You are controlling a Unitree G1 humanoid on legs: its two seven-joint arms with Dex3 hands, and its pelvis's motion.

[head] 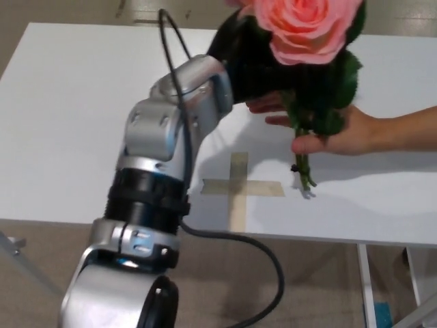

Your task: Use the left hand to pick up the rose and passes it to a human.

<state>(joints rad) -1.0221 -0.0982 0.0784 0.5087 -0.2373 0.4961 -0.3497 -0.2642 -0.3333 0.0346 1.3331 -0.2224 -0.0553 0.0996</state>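
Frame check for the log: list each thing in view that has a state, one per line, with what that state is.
rose: lifted off the table, bloom up, stem hanging down.
left robot hand: shut on the rose, raised above the table.
person's hand: open, palm up, under the rose's leaves at the stem.
tape cross: flat on the table, uncovered.
right robot hand: not in view.

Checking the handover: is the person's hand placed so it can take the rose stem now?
Probably yes. The person's hand lies palm-up right at the stem under the rose, which the left hand holds up; nothing lies between them.
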